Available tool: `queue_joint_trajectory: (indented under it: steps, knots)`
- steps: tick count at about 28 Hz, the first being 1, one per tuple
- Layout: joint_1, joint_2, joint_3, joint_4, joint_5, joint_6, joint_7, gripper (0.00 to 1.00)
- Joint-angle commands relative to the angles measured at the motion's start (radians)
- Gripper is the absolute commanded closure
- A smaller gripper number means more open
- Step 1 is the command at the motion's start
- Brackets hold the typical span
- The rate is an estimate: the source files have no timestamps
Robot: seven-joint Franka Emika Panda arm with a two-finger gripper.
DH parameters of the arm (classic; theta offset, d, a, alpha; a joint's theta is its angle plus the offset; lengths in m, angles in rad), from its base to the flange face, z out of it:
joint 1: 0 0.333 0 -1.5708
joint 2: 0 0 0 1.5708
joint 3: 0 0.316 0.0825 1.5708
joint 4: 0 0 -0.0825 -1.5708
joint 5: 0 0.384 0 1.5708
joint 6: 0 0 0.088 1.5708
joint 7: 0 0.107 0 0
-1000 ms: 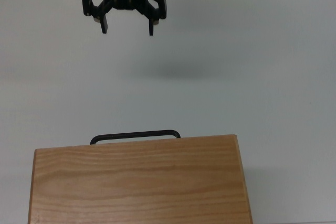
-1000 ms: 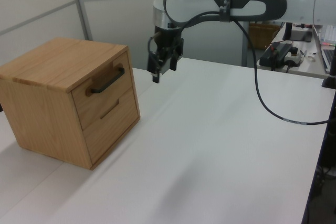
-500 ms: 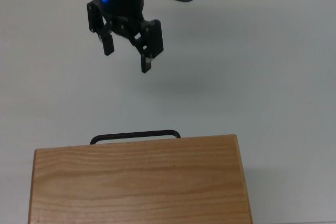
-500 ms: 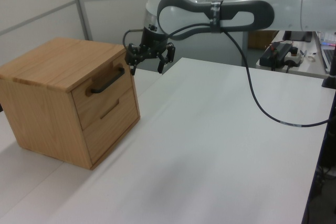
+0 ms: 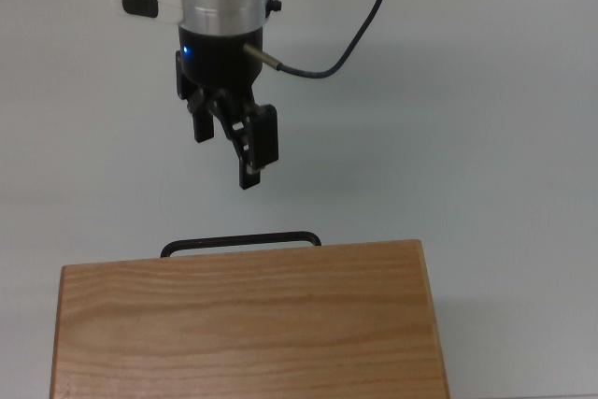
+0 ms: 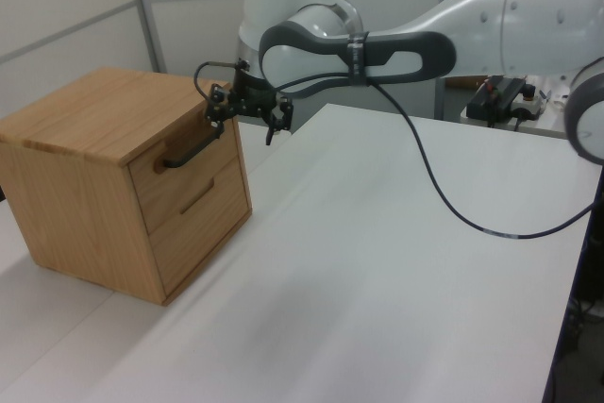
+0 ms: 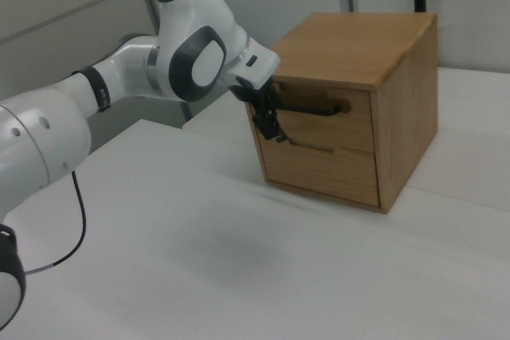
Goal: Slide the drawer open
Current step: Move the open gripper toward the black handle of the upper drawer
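The drawer (image 6: 206, 171) is the upper of two in a light wood cabinet (image 5: 245, 322), and it sits flush with the cabinet front. Its long black bar handle (image 5: 240, 240) sticks out past the cabinet top in the top view; the handle (image 7: 316, 107) also shows in the right view. My gripper (image 5: 226, 151) is open, fingers pointing mostly down and set on a slant. It hovers a short way in front of the handle without touching it. In the left view the gripper (image 6: 243, 118) is level with the handle's far end (image 6: 215, 129).
A lower drawer (image 6: 205, 224) with a slim recessed pull sits beneath the upper one. The cabinet stands on a white table (image 6: 396, 271). A black cable (image 5: 346, 49) trails from my wrist. Desks with equipment stand at the left view's right edge.
My gripper has travelled from the far side of the table toward the cabinet, turned its fingers on a slant, and stayed open. The drawer has not moved.
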Motion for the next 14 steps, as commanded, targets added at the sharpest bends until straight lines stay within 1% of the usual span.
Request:
queue_joint_trajectory:
  steps: [1,2,6,7,14]
  knots:
    - [0.008,0.075,-0.006,0.104,-0.021,0.046,0.075,0.00]
    - [0.009,0.091,-0.009,0.125,-0.024,0.056,0.106,0.00]
    - [0.011,0.117,-0.011,0.169,-0.033,0.059,0.163,0.00]
    - [0.009,0.120,-0.011,0.176,-0.038,0.059,0.201,0.00]
    - [0.009,0.134,-0.006,0.175,-0.040,0.056,0.327,0.05]
